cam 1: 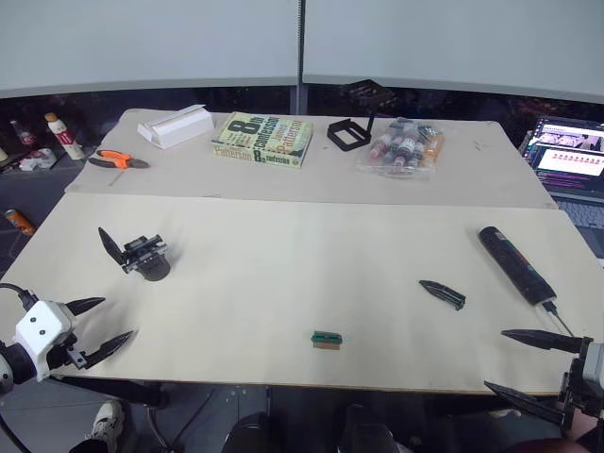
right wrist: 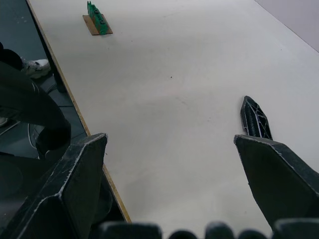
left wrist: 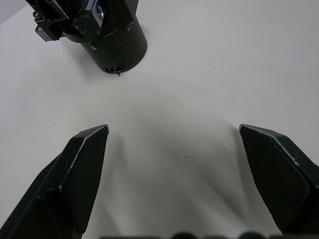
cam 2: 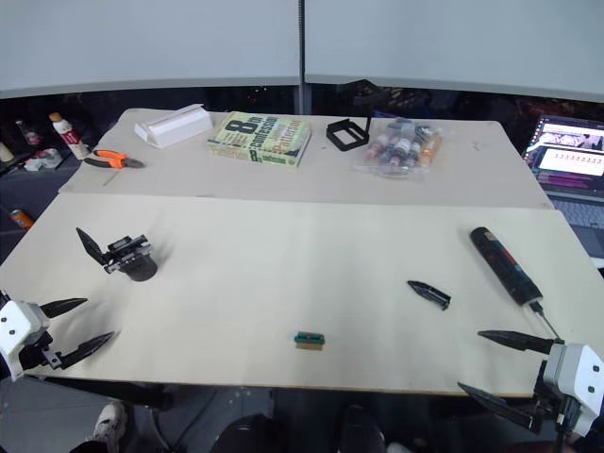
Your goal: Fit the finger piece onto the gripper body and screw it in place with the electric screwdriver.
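Both grippers are hanging wide open at the table's near edge.
Right gripper (cam 1: 536,366) is sitting nearer the finger piece (cam 1: 443,293), which is lying ahead and inward, long axis slanting; gripper body (cam 1: 140,254) is resting ahead of left gripper (cam 1: 99,326).

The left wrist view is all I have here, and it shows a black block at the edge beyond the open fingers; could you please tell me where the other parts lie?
Observer: The finger piece lies loose on the table's right half, well apart from the gripper body.
Operator: Thank you. And where is the screwdriver?
Observer: The electric screwdriver lies flat further right, its metal bit pointing toward the right gripper.
Operator: Is that gripper holding anything?
Observer: No, the right gripper is open and empty near the table's front edge. The left gripper is open too.
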